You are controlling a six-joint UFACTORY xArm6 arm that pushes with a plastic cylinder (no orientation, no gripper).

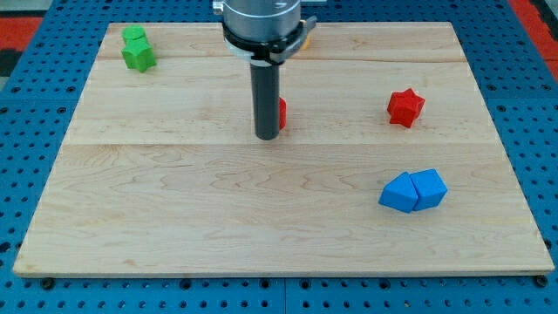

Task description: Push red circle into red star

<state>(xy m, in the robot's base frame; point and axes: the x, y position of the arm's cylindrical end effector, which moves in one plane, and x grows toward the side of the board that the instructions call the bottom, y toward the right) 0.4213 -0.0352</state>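
Observation:
The red circle (282,112) is mostly hidden behind my rod; only a sliver of it shows at the rod's right side, near the board's middle. The red star (405,106) sits well to the view's right of it, at about the same height. My tip (267,137) rests on the board just left of and slightly below the red circle, touching or nearly touching it.
A green block (137,50) sits at the view's top left. Two blue blocks (413,191) lie side by side at the lower right. A yellow block (304,40) peeks out behind the arm at the top. The wooden board (174,218) lies on a blue pegboard.

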